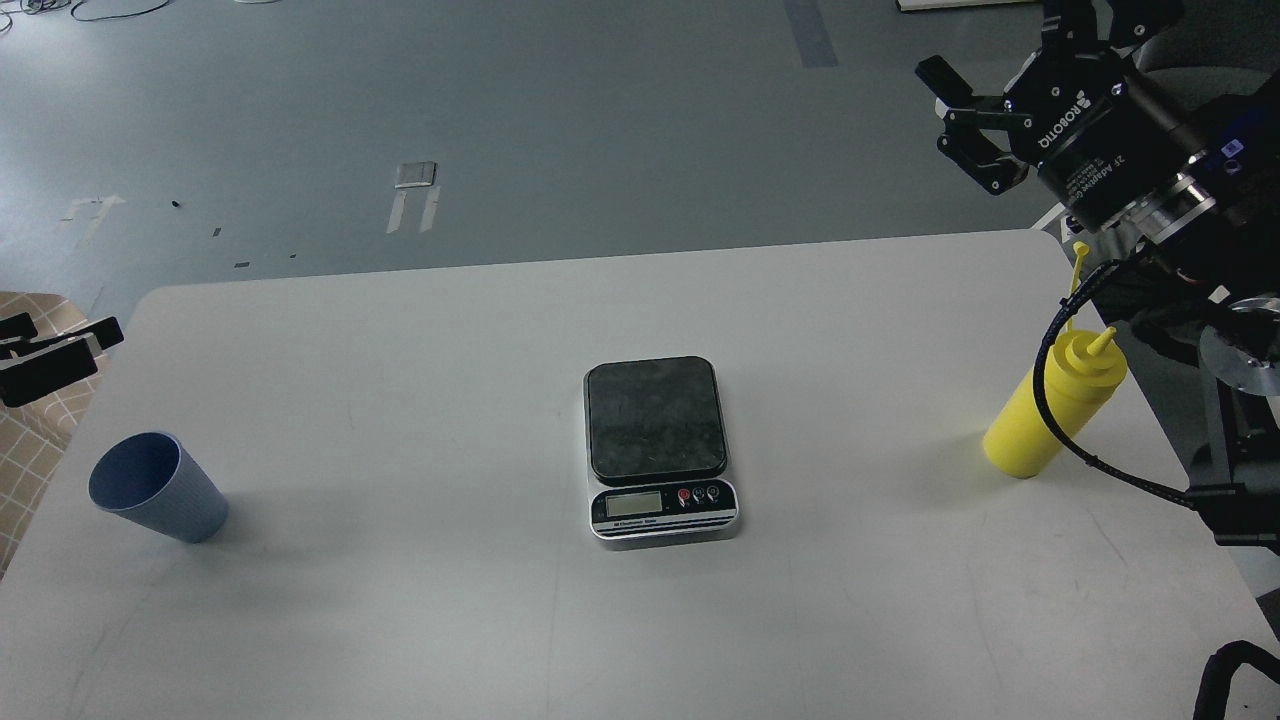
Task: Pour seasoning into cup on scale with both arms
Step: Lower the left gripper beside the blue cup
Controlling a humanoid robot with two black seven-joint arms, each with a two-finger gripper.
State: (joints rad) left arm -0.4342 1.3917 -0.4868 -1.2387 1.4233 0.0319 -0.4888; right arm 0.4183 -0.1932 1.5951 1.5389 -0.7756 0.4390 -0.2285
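Head view: nothing's been picked up yet. The scale sits mid-table with its plate bare. The cup waits upright near the left edge, within easy reach of the left gripper, which barely pokes in there, so its spread can't be told. The bottle stands by the right edge, under the right gripper, fingers spread wide, empty.

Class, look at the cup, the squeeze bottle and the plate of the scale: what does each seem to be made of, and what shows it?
Cup: likely matte plastic, blue-grey with fine moulded ribs and no shine.
Squeeze bottle: probably soft plastic, an even bright yellow with a dull sheen, its cap and nozzle moulded alike.
Scale: its dark plate looks smooth and glossy, glass or hard plastic, I cannot tell which; the front seems silver-coloured plastic.
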